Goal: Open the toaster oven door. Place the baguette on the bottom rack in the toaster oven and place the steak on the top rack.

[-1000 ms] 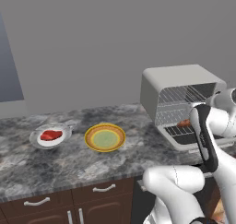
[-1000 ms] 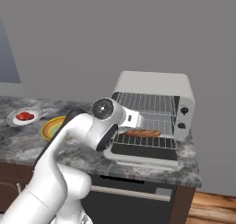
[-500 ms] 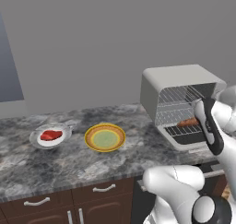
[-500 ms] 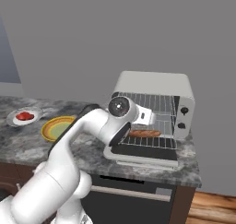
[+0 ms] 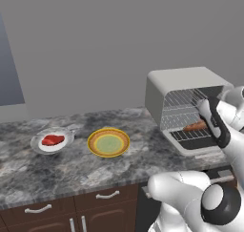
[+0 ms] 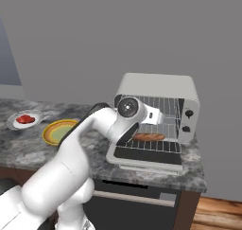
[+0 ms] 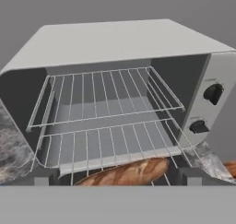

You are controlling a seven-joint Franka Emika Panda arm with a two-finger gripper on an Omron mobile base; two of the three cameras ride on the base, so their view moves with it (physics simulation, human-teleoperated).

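Hand view: the gripper (image 7: 118,184) gapes wide, empty, above the baguette (image 7: 124,172).

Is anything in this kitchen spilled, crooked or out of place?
Nothing stands out. The toaster oven is open with the baguette lying flat on the bottom rack. The top rack is bare. The steak sits on its white plate, beside a green plate.

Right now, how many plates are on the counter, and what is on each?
2. The white plate at the far left holds the steak; the yellow-rimmed green plate beside it, nearer the toaster oven, is bare.
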